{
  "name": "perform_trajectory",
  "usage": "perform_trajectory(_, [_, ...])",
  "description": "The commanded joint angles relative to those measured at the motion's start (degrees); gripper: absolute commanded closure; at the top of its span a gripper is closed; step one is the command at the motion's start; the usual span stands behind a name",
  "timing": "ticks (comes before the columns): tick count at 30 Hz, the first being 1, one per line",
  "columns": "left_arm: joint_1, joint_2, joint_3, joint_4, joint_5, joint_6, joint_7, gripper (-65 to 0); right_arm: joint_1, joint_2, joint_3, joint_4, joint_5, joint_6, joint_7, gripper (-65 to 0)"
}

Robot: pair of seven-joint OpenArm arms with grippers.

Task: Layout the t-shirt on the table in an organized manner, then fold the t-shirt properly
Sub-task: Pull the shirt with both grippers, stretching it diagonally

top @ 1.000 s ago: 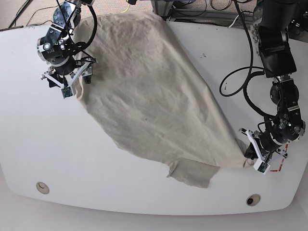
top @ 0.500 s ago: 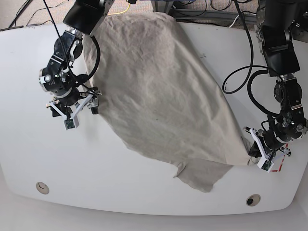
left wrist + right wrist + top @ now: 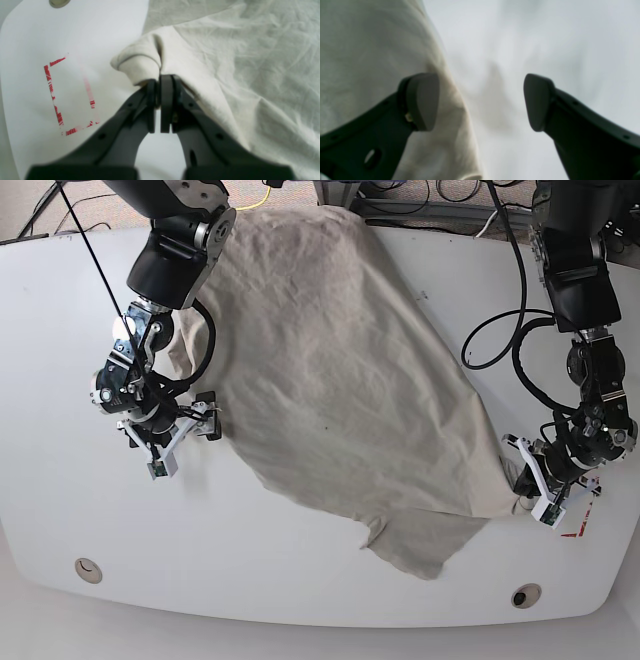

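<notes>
The khaki-grey t-shirt (image 3: pixel 330 370) lies wrinkled across the white table (image 3: pixel 60 360), running diagonally from the back middle to the front right. My left gripper (image 3: pixel 522 486) is shut on a bunched fold of the t-shirt's (image 3: pixel 225 50) front-right corner, and the left wrist view shows its jaws (image 3: pixel 159 82) pinching the cloth. My right gripper (image 3: pixel 183 435) is open at the shirt's left edge. In the right wrist view, one of its fingers (image 3: pixel 420 100) is over the t-shirt (image 3: pixel 370 50), the other over bare table (image 3: pixel 520 37), and nothing is held between them.
A red-outlined rectangle (image 3: pixel 70 95) is marked on the table beside the left gripper, also seen in the base view (image 3: pixel 578 528). Two round holes (image 3: pixel 88 568) (image 3: pixel 525 595) sit near the front edge. Cables (image 3: pixel 490 330) hang at the back right.
My right gripper has moved toward the front along the shirt's left edge and opened wider. The left gripper drew the held corner slightly to the right, and the shirt shifted with it.
</notes>
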Motion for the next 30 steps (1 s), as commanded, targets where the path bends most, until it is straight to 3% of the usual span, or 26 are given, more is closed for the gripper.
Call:
perform_trajectory(1, [-1.5,-0.8,-0.4,1.1,-0.6,0.1,-1.1,0.0,1.0,0.4,0.1,1.0,1.0,0.3,0.8,-50.1])
perform_trajectory(16, [-1.6,-0.8,-0.5,1.1,-0.6,0.1,-1.1,0.0,-3.5,0.2,0.1,0.1,1.0,0.3,1.0,-47.7])
perform_trajectory(19, [-1.7,-0.8,-0.5,1.1,-0.6,0.1,-1.1,0.0,-3.9,0.2,0.1,0.1,1.0,0.3,1.0,-40.6])
perform_trajectory(24, [-1.8,-0.7,-0.3,1.1,-0.6,0.1,-1.1,0.0,-4.2,0.2,0.1,0.1,1.0,0.3,1.0,-19.0])
perform_trajectory(27, [-1.8,-0.6,-0.2,1.1,-0.6,0.1,-1.1,0.0,-5.3,0.3,0.1,0.4,1.0,0.3,1.0,-2.2])
perform_trajectory(30, [-1.8,-0.5,-0.2,1.1,-0.6,0.1,-1.1,0.0,-6.4,0.4,0.2,1.0,1.0,0.3,0.9,-0.3])
